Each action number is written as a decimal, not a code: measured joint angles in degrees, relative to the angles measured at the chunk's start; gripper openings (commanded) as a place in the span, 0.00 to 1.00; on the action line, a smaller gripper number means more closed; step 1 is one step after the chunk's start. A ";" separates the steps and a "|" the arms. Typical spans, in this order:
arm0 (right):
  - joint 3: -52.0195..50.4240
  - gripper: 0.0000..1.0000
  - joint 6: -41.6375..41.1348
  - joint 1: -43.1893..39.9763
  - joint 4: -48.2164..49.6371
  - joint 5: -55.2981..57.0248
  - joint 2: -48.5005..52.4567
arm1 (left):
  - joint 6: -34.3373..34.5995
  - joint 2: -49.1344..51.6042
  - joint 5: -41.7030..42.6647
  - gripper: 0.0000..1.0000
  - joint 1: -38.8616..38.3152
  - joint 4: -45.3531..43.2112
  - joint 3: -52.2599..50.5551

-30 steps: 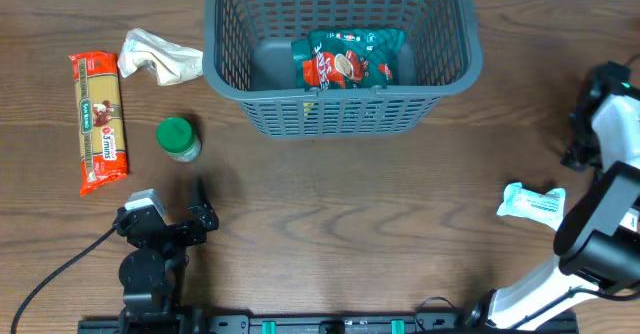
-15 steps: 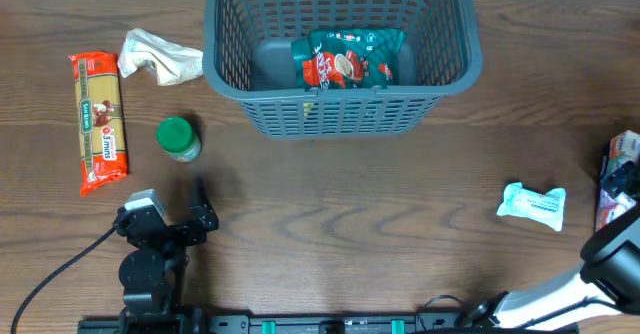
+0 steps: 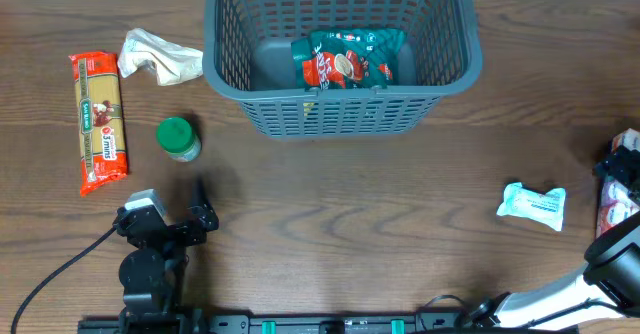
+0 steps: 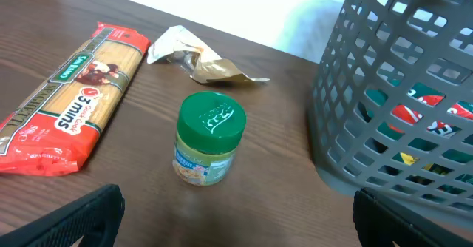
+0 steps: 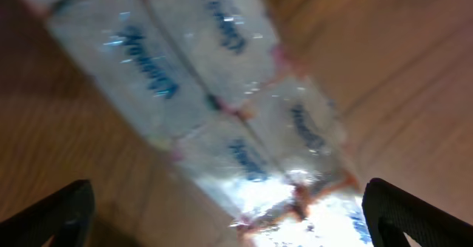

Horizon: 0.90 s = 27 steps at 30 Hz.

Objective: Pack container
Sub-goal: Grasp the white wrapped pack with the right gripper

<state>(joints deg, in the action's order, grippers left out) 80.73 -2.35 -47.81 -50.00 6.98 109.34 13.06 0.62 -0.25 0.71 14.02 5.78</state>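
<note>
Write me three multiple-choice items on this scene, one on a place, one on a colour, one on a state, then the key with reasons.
1. Where does the teal snack bag lie?
A. inside the grey-blue basket
B. in front of the basket
C. across its rim

2. What colour is the lid of the small jar?
A. red
B. green
C. white

3. How does the left gripper stand?
A. open and empty
B. shut on the jar
C. shut on the bag

Key: 1 A, the lattice walls ring the bag; 2 B, the lid shows green; 3 A, its fingers sit wide apart with nothing between them.
</note>
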 measured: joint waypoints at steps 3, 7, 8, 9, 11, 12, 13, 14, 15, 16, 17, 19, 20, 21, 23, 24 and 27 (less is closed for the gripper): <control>0.00 0.99 0.48 0.00 -0.24 -0.85 0.00 | 0.00 0.00 0.00 0.99 0.00 0.00 0.00; -0.02 0.99 -0.26 0.00 -1.31 0.96 0.00 | 0.02 0.00 0.00 0.99 0.00 -0.02 0.00; -0.02 0.99 -0.66 0.00 -1.36 1.77 0.00 | 0.02 0.00 0.00 0.99 0.00 -0.02 0.00; -0.02 0.99 -1.07 0.00 -1.36 2.40 0.00 | 0.00 0.00 0.00 0.99 0.00 0.00 0.00; -0.02 0.99 -1.97 0.00 -1.44 3.85 0.00 | 0.00 0.00 0.00 0.99 0.00 0.00 0.00; -0.02 0.99 -2.51 0.00 -1.57 4.61 0.00 | 0.00 0.00 0.00 0.98 0.00 0.00 0.00; -0.02 0.99 -3.13 0.00 -1.68 5.35 0.00 | 0.02 0.00 0.00 0.99 0.00 0.00 0.00; -0.02 0.99 -3.74 0.00 -1.81 6.14 0.00 | 0.00 0.00 0.00 0.98 0.00 -0.02 0.00; -0.02 0.99 -4.17 0.00 -1.79 6.67 0.00 | 0.00 0.00 0.00 0.99 0.00 0.00 0.00; -0.02 0.99 -4.59 0.00 -1.70 7.06 0.00 | 0.02 0.00 0.00 0.98 0.00 -0.02 0.00; -0.02 0.99 -4.90 -0.02 -1.51 7.26 0.00 | 0.02 0.00 0.00 0.99 0.00 -0.02 0.00; -0.02 0.99 -5.20 -0.11 -1.07 7.26 0.00 | 0.00 0.00 -0.02 0.99 0.00 -0.02 0.00; -0.04 0.99 -5.35 -0.26 -0.74 6.97 0.00 | 0.00 0.00 0.00 0.99 0.00 0.00 0.00; -0.13 0.99 -5.49 -0.50 -0.24 6.71 0.00 | 0.00 0.00 -0.02 0.99 0.00 0.00 0.00; -0.52 0.99 -5.77 -1.20 0.68 6.43 0.00 | 0.02 0.00 0.00 0.99 0.00 0.00 0.00; -0.96 0.99 -5.81 -1.64 1.36 6.27 0.00 | 0.02 0.00 0.00 0.99 0.00 0.00 0.00; -3.17 0.99 -6.03 -3.08 3.69 5.49 -0.02 | 0.00 0.00 0.00 0.99 0.00 0.00 0.00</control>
<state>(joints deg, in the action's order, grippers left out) 77.56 -8.38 -50.89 -46.30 12.47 109.32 13.06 0.62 -0.25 0.71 14.02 5.78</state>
